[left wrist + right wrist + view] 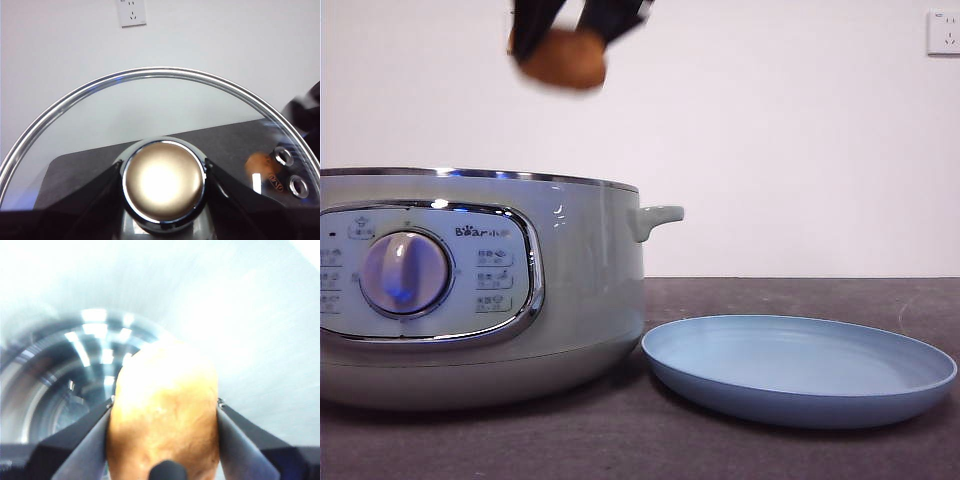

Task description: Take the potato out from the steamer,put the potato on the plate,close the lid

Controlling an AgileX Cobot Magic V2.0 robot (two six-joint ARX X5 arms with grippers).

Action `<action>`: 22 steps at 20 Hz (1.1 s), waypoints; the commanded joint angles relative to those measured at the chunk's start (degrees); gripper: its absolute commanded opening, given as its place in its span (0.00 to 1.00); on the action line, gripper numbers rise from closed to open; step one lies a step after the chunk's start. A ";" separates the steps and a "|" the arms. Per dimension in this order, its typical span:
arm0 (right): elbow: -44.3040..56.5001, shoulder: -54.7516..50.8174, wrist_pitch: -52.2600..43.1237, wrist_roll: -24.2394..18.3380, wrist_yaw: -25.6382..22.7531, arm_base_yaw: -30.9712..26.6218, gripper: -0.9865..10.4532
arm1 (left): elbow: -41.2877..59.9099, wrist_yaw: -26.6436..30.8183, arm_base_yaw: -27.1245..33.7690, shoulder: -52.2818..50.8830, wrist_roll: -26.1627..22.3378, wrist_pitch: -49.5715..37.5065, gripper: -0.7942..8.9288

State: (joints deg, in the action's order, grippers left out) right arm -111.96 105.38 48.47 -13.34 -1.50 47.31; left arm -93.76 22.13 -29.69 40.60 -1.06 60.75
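Observation:
My right gripper (565, 48) is shut on the orange-brown potato (563, 58), holding it high in the air above the open steamer (480, 290). In the right wrist view the potato (162, 410) fills the space between the jaws, with the steamer's shiny inner pot (65, 375) blurred beyond it. My left gripper (162, 182) is shut on the lid's knob (163, 180), and the glass lid (150, 105) is held up off the steamer. Through the glass the potato (257, 162) shows small. The light-blue plate (800, 368) lies beside the steamer, with nothing on it.
The steamer's side handle (655, 218) points toward the plate. A white wall socket (943, 32) sits on the wall behind. The dark tabletop (800, 295) runs behind the plate.

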 commanded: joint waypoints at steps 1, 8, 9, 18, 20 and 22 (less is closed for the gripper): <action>0.00 -6.49 0.74 -0.22 0.11 -1.99 0.08 | -0.92 -0.28 -0.22 2.38 -0.70 -4.28 0.07; 0.04 -19.58 15.28 1.49 7.54 -14.32 0.08 | -0.92 -11.96 -0.22 11.98 -2.03 -11.30 0.07; 0.04 -19.93 17.22 1.46 9.70 -15.58 0.08 | -0.92 -12.59 -0.22 12.79 -2.05 -11.56 0.07; 4.44 -20.26 22.40 1.55 19.54 -24.04 0.08 | -0.92 -19.78 -0.22 21.77 -2.23 -13.27 0.07; 9.42 -20.26 20.76 1.81 19.56 -24.04 0.08 | -0.92 -19.96 -0.22 22.75 -2.23 -13.27 0.07; 16.00 -20.26 16.35 3.02 19.56 -24.04 0.08 | -0.92 -21.03 -0.22 22.99 -2.23 -13.29 0.07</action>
State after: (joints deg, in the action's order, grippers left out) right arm -97.17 84.84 65.28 -11.29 17.98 23.24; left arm -93.76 1.65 -29.80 64.62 -2.59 50.63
